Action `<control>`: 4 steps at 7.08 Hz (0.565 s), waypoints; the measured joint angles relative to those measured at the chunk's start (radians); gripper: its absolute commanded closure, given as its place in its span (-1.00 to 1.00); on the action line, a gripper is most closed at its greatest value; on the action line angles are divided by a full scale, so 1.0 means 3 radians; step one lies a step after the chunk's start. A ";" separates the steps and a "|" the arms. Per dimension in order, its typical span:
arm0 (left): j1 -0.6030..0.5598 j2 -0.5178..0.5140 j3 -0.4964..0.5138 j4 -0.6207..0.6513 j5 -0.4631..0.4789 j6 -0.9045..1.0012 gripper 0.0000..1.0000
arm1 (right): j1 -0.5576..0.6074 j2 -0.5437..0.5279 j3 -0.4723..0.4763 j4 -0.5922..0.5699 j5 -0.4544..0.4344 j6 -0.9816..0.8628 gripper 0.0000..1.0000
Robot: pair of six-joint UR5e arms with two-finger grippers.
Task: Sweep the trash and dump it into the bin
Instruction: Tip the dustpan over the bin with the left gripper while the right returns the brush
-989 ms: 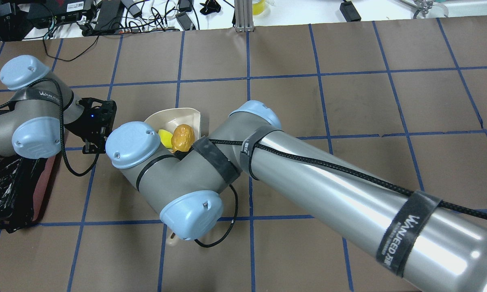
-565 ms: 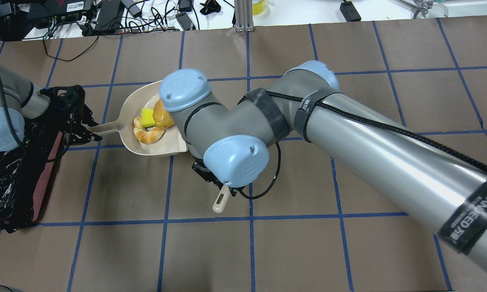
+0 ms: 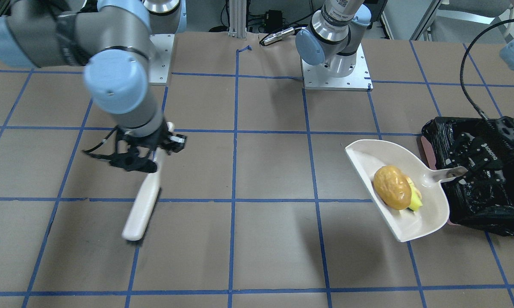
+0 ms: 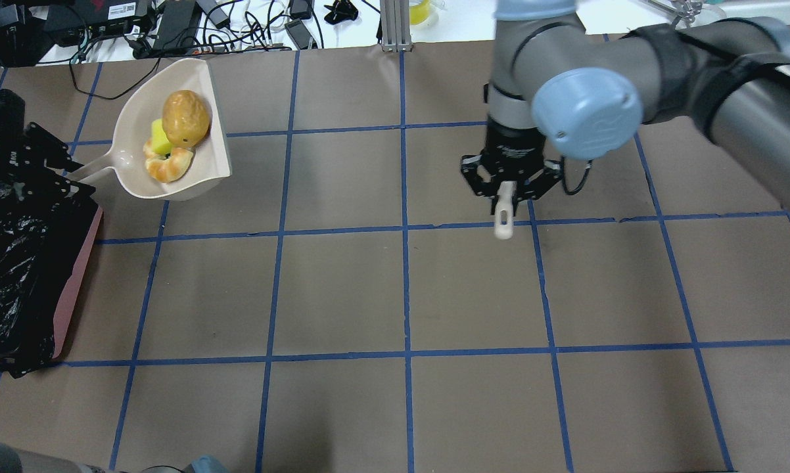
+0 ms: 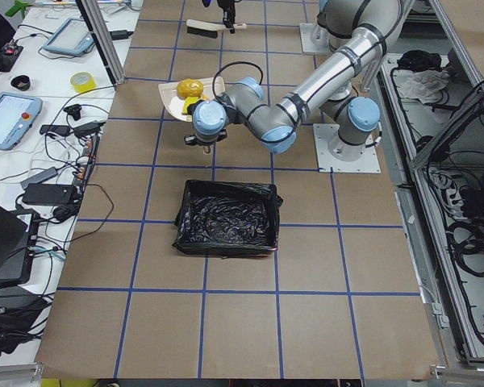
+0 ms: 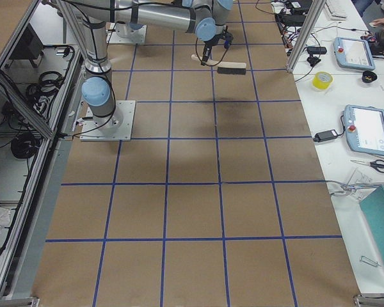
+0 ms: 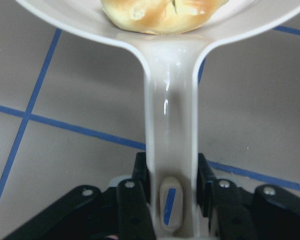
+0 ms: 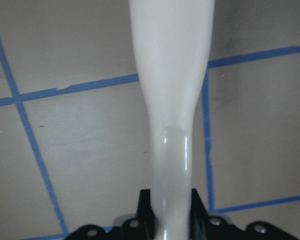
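1. Left gripper [image 7: 172, 186]: fingers [image 7: 141, 177] clamped on either side of the handle end of the cream dustpan [image 4: 129, 125].
2. All the trash sits in the pan: golden-orange roll [image 4: 185, 118] against the croissant piece [image 4: 168, 164], with the yellow wedge [image 4: 158, 136] tucked between them.
3. The pan's straight open lip points away from the left gripper.
4. The bin [image 4: 74, 282], pink-sided with a black bag liner, is on the robot's left end of the table. From the front, the pan looks just beside it, and the gripper is over the liner.
5. From the left-end camera, only black liner shows inside the bin.
6. Right gripper [image 4: 508, 189]: closed on the cream handle of the brush [image 3: 142, 204], well apart from the pan, on the other half of the table.
7. Can't tell whether the brush head touches the table.
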 measured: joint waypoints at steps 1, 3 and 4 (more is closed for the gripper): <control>0.0182 -0.0013 0.0147 -0.0125 0.0122 0.0092 1.00 | -0.0497 0.0005 0.0000 -0.0029 -0.0008 -0.0626 1.00; 0.0551 -0.0068 0.0532 -0.0319 0.0484 0.0300 1.00 | -0.1109 0.0134 0.0000 -0.0217 -0.0267 -0.1334 1.00; 0.0687 -0.0114 0.0711 -0.0287 0.0760 0.0392 1.00 | -0.1206 0.0286 0.0000 -0.0403 -0.0508 -0.1501 1.00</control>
